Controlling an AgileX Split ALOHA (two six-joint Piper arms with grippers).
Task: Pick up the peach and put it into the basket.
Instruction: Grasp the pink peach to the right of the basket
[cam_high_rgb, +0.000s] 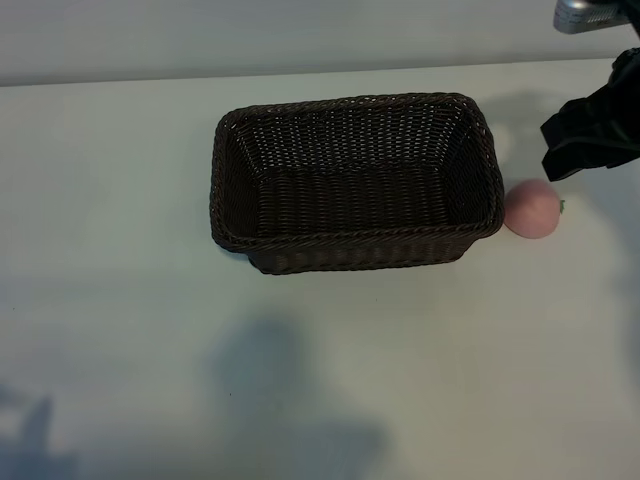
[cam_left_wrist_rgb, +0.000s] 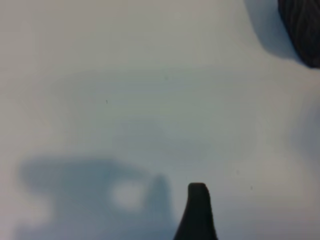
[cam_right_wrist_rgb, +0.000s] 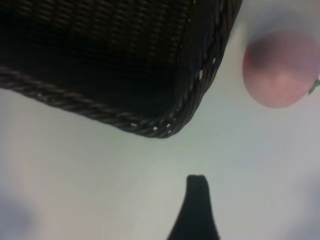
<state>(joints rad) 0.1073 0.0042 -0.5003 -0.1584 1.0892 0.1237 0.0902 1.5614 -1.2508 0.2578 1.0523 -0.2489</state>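
Observation:
The peach (cam_high_rgb: 532, 208), small, round and pink with a green stem tip, lies on the white table right against the right end of the basket (cam_high_rgb: 355, 235). The basket is dark brown wicker with nothing inside. My right gripper (cam_high_rgb: 555, 150) hovers just behind the peach, open and holding nothing. In the right wrist view one dark finger (cam_right_wrist_rgb: 196, 210) hangs over bare table, with the basket's corner (cam_right_wrist_rgb: 165, 125) and the peach (cam_right_wrist_rgb: 277, 70) beyond it. The left arm is outside the exterior view. Its wrist view shows one finger (cam_left_wrist_rgb: 197, 212) over bare table, nothing held.
The white table (cam_high_rgb: 120, 300) stretches wide to the left of and in front of the basket. A grey piece of the rig (cam_high_rgb: 590, 14) sits at the top right corner. A corner of the basket (cam_left_wrist_rgb: 302, 30) shows far off in the left wrist view.

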